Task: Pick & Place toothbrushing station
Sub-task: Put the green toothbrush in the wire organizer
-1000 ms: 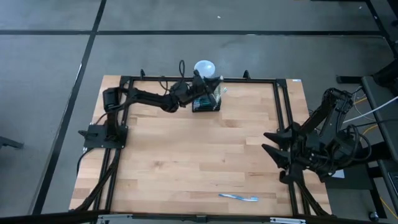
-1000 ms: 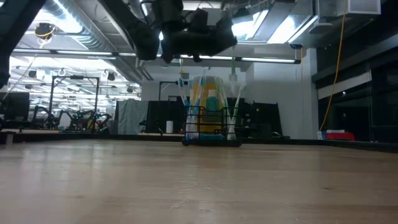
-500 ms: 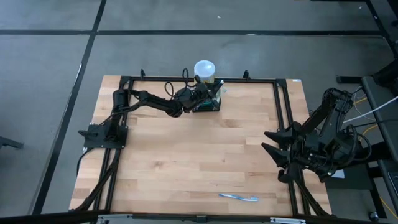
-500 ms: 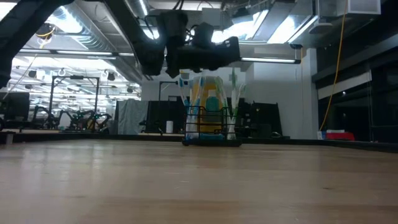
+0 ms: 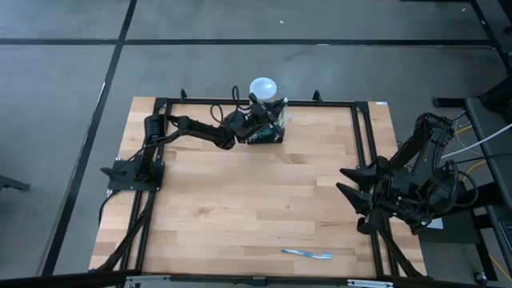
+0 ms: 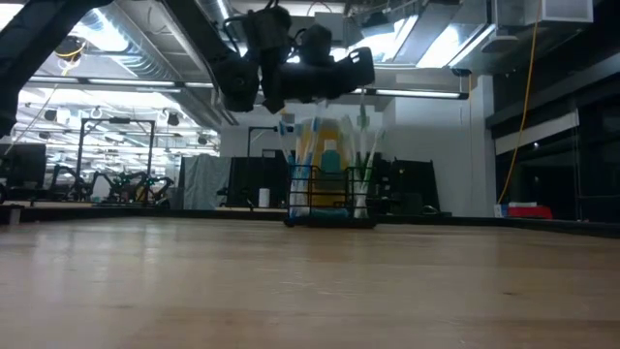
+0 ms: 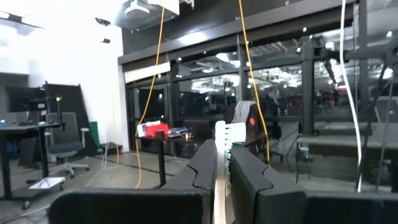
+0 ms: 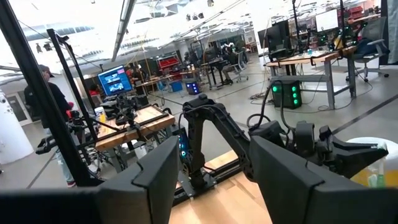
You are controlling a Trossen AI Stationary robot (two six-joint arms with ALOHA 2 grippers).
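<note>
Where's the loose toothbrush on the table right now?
In the high view, the loose toothbrush lies flat near the table's front edge, right of centre, far from both arms.

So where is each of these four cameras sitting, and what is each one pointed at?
High view: overhead, looking straight down on the table, both arms in sight.
Low view: at tabletop height, facing the toothbrushing station, the left gripper above it.
Left wrist view: on the left arm, facing the room past its own shut fingers.
Right wrist view: on the right arm, looking across past its open fingers at the left arm.
High and low views share the station and left gripper.
</note>
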